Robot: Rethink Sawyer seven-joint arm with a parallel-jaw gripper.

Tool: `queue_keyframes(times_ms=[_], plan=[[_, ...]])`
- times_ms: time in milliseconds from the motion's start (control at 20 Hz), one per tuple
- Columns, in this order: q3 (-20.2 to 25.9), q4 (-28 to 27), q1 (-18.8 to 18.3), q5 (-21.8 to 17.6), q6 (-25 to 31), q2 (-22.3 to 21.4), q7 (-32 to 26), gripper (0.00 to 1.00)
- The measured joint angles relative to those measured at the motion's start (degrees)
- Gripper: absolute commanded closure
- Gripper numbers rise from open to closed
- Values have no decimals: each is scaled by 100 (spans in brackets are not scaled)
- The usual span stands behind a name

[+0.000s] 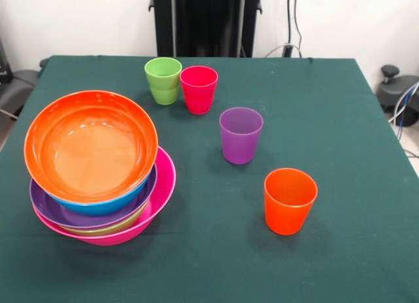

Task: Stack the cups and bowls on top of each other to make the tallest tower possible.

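Note:
The tower [98,178] stands at the table's left: the pink bowl [163,185] as base, then a sliver of the green bowl [114,228], the purple bowl [52,210], the blue bowl [105,203] and the orange bowl [90,144] on top, tilted toward the camera. Four cups stand upright and apart on the green cloth: the green cup [163,80] and the red cup [198,89] side by side at the back, the purple cup [240,134] in the middle, the orange cup [289,200] nearest. The yellow cup is out of view. The gripper does not show.
The robot's black pedestal [206,21] stands behind the table's far edge. Cables [291,28] hang at the back right. Grey equipment [396,90] sits off the right edge, a dark object [16,84] off the left.

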Motion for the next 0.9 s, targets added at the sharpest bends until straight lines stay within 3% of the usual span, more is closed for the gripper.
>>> queue_keyframes(times_ms=[500, 900], plan=[[129, 4, -158, -36, 31, -387, -64, 0], [102, 119, 272, -69, -53, -466, -64, 0]])
